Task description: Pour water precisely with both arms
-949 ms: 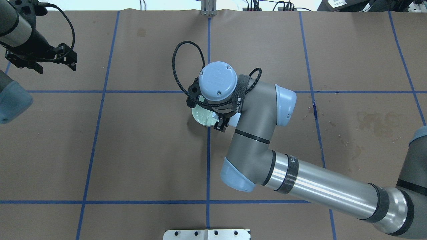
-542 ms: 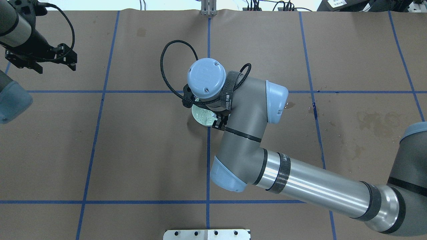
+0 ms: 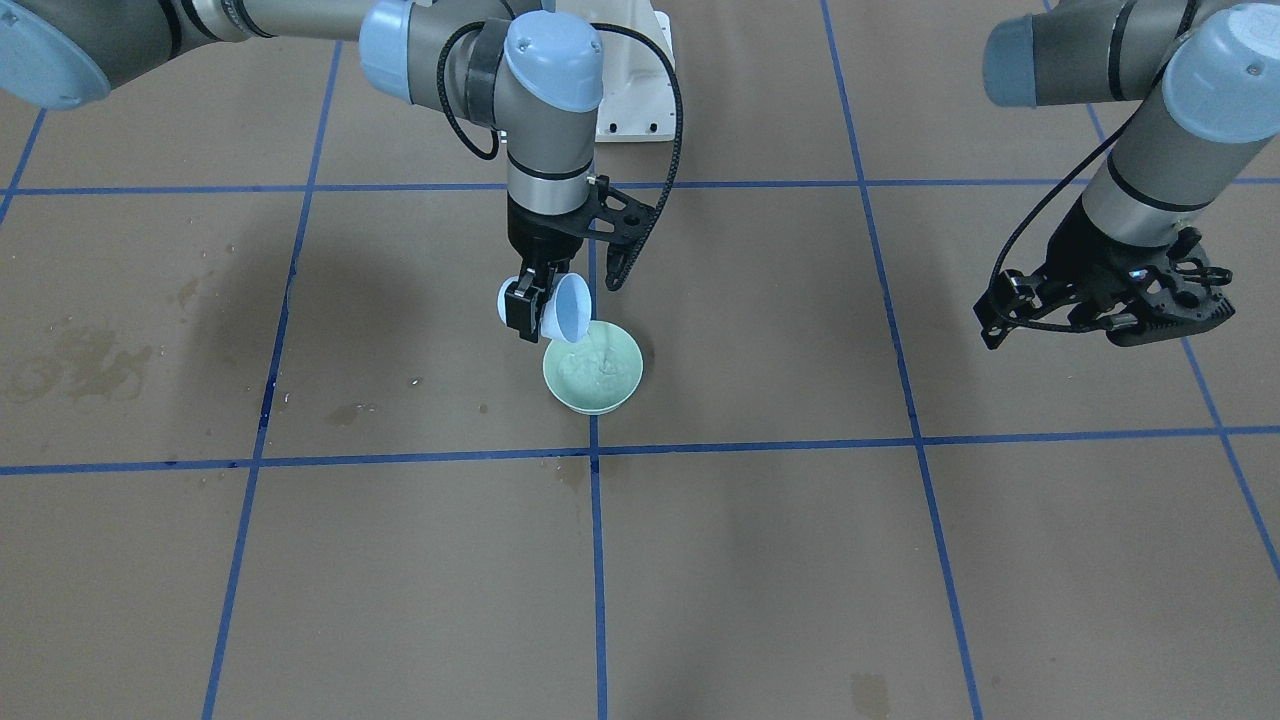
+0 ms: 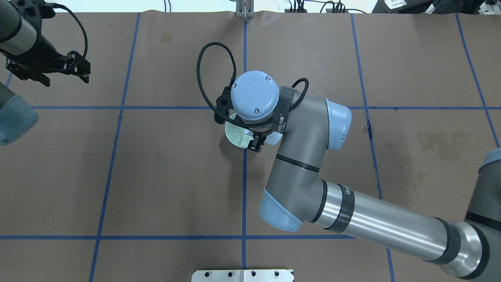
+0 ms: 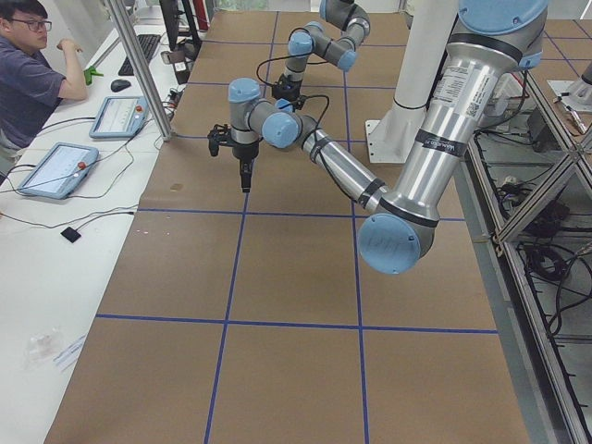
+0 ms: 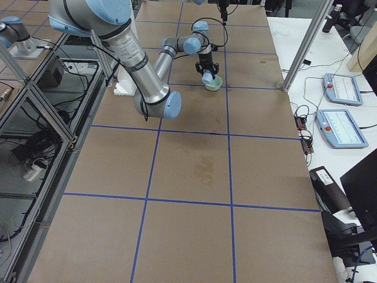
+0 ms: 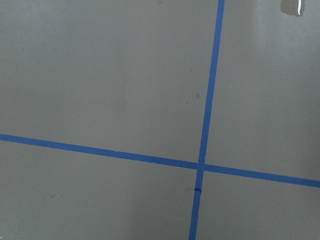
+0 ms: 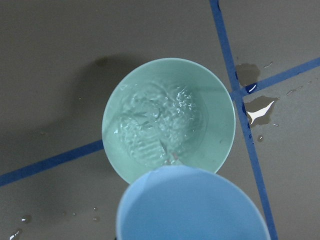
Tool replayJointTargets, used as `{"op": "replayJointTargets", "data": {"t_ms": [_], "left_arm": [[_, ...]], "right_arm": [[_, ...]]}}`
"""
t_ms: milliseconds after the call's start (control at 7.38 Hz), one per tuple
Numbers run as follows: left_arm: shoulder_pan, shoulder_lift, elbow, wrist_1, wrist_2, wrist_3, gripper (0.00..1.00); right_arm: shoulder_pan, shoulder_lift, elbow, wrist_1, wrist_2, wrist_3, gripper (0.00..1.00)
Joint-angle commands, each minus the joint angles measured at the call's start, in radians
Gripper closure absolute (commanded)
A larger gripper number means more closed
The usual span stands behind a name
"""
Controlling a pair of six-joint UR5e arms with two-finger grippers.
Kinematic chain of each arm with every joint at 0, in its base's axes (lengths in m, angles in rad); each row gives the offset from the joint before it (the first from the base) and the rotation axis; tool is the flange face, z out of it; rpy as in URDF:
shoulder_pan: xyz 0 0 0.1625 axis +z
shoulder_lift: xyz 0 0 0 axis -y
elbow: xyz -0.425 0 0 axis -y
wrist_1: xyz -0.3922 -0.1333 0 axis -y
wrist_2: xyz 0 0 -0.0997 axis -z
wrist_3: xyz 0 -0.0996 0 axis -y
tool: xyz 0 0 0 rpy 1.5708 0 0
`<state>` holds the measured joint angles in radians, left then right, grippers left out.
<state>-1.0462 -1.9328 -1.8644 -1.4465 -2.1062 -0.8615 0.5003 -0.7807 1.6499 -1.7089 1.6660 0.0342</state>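
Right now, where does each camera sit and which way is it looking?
Front-facing: across the table, facing the robot; shows left arm, right gripper tipping blue cup over green bowl.
Overhead: behind the robot, looking down; right arm hides most of bowl.
Exterior left: table's end; left arm near.
Exterior right: opposite end; right arm near.
Left wrist: straight down on tape lines; no body.
Right wrist: down past cup into water; no fingers.
Shared: front-facing and right wrist show cup and bowl.

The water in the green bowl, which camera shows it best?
The right wrist-mounted view: it looks straight down into the green bowl, where the water lies rippled under the blue cup. The front-facing view shows it small; overhead, the right arm covers most of it; the right side view is too distant; the others miss it.
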Motion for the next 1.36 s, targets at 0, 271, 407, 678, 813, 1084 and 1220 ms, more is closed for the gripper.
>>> {"op": "replayJointTargets", "data": {"t_ms": [0,271,407,678,813,1084,1220], "left_arm": [[0.0,-0.002,-0.001,0.0,0.0,-0.002,0.0],[0.002,-0.002,-0.005,0.0,-0.002,-0.01,0.0],[0.002,-0.002,-0.009,0.0,-0.002,-0.011,0.0],[0.002,-0.005,-0.012,0.0,-0.002,-0.016,0.0],[0.003,-0.006,-0.013,0.0,-0.002,-0.033,0.0],[0.005,-0.009,-0.018,0.0,-0.002,-0.047,0.0],[0.008,-0.011,-0.021,0.0,-0.002,-0.057,0.0]], "right_arm": [[0.006,-0.122,0.1,0.222,-0.003,0.129,1.0],[0.032,-0.236,0.201,0.438,-0.09,0.31,1.0],[0.037,-0.296,0.241,0.481,-0.179,0.338,1.0],[0.05,-0.464,0.347,0.494,-0.309,0.572,1.0],[0.076,-0.612,0.384,0.591,-0.377,0.61,1.0],[0.09,-0.78,0.291,0.67,-0.652,0.854,1.0],[0.092,-0.822,0.233,0.73,-0.69,1.013,1.0]]}}
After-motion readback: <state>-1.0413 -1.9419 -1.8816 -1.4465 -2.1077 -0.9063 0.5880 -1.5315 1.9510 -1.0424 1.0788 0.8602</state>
